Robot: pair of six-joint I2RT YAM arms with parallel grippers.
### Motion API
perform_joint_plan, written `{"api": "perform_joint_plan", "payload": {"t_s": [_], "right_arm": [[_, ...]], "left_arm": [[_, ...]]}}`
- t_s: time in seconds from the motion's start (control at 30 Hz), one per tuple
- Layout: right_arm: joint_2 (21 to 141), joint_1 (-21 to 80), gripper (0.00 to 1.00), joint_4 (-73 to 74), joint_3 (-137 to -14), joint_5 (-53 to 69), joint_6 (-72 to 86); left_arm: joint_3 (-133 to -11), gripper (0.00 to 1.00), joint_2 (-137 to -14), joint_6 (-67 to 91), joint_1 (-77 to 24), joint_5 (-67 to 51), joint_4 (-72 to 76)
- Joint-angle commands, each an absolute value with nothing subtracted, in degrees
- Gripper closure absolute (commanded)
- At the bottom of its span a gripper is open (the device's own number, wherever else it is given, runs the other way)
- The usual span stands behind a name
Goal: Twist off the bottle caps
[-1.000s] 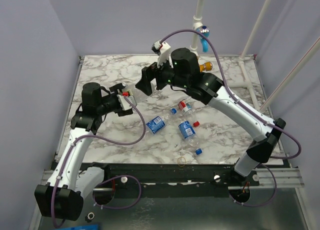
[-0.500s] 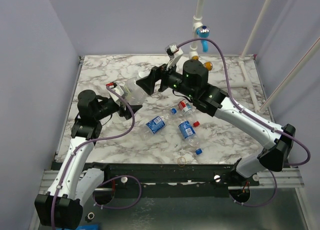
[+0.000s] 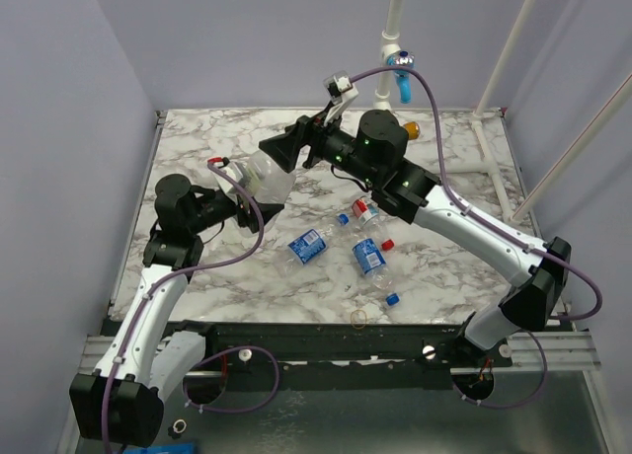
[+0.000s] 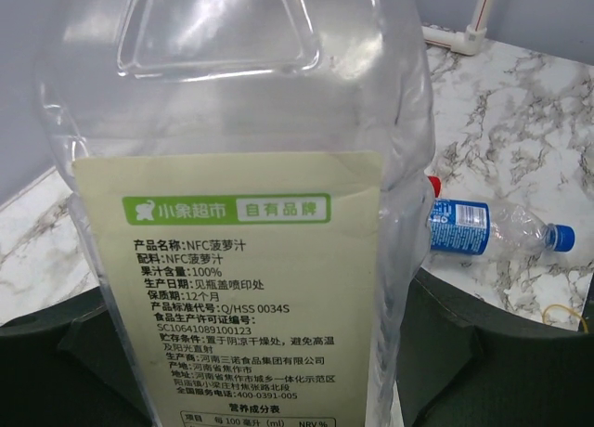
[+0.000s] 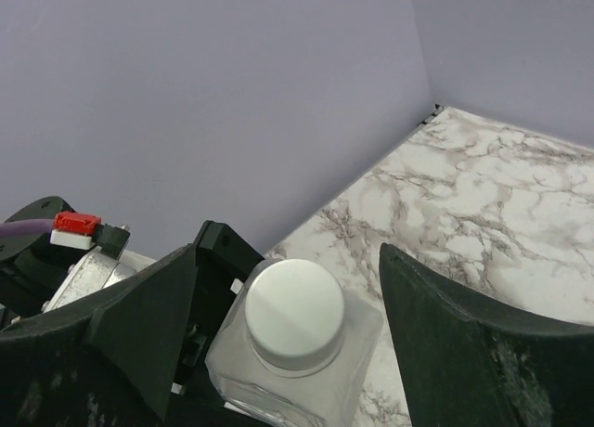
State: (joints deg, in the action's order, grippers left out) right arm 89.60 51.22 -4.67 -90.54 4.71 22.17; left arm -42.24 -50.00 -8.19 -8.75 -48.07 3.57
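My left gripper (image 3: pixel 240 195) is shut on a wide clear bottle (image 3: pixel 263 175) with a pale green label (image 4: pixel 251 297), held off the table and tilted toward the right arm. Its white cap (image 5: pixel 295 311) sits between the fingers of my right gripper (image 5: pixel 290 260), which is open, with a gap showing on the cap's right side. On the table lie two small blue-label bottles (image 3: pixel 310 245) (image 3: pixel 368 258) and a red-label bottle (image 3: pixel 366 215). Each blue-label bottle (image 4: pixel 473 227) carries a blue cap (image 4: pixel 557 234). A loose red cap (image 3: pixel 388 244) lies nearby.
A yellowish rubber-band ring (image 3: pixel 359 317) lies near the table's front edge. A white pipe with a blue valve (image 3: pixel 399 61) stands at the back, with white rails along the right side. Purple walls close in the left and back.
The left arm has turned the wide bottle. The right gripper has come over its white cap and its jaws have narrowed around it.
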Motion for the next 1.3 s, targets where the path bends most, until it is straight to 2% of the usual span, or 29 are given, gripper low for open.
{"api": "perform_joint_plan", "payload": {"t_s": [0.0, 0.23, 0.57, 0.73, 0.8, 0.97, 1.0, 1.1, 1.17, 1.27], "right_arm": [[91.0, 51.4, 0.19, -6.0, -92.1, 6.3, 22.9], [92.0, 51.4, 0.29, -5.2, -92.5, 3.7, 22.8], [92.8, 51.4, 0.52, -8.3, -92.5, 3.5, 24.1], [92.2, 51.4, 0.56, -10.6, -92.0, 5.9, 24.4], [91.9, 51.4, 0.65, -11.9, -91.4, 7.1, 24.5], [91.5, 51.4, 0.95, -13.7, -90.2, 12.3, 23.1], [91.3, 51.4, 0.99, -13.9, -89.7, 13.4, 22.7], [90.1, 51.4, 1.00, -16.0, -87.1, 17.1, 21.3], [88.9, 51.5, 0.99, -17.2, -85.3, 19.9, 19.8], [86.9, 51.4, 0.99, -18.1, -83.7, 24.8, 17.5]], "left_arm": [[-43.7, 0.85, -50.9, -6.2, -9.0, -49.6, 5.8], [-44.4, 0.86, -51.4, -4.4, -9.0, -49.2, 7.5], [-44.0, 0.85, -49.8, -4.9, -9.2, -50.5, 7.8], [-43.0, 0.86, -48.9, -5.4, -9.1, -50.8, 7.8], [-42.9, 0.85, -48.9, -5.3, -9.1, -50.9, 7.8], [-43.6, 0.74, -49.6, -3.3, -9.2, -51.8, 7.8], [-43.9, 0.72, -49.9, -1.8, -9.2, -51.9, 7.9], [-45.4, 0.66, -51.1, 3.1, -9.2, -53.8, 8.1], [-46.5, 0.70, -52.2, 6.2, -9.2, -57.4, 8.1], [-47.6, 0.85, -53.2, 10.2, -9.1, -65.2, 8.2]]}}
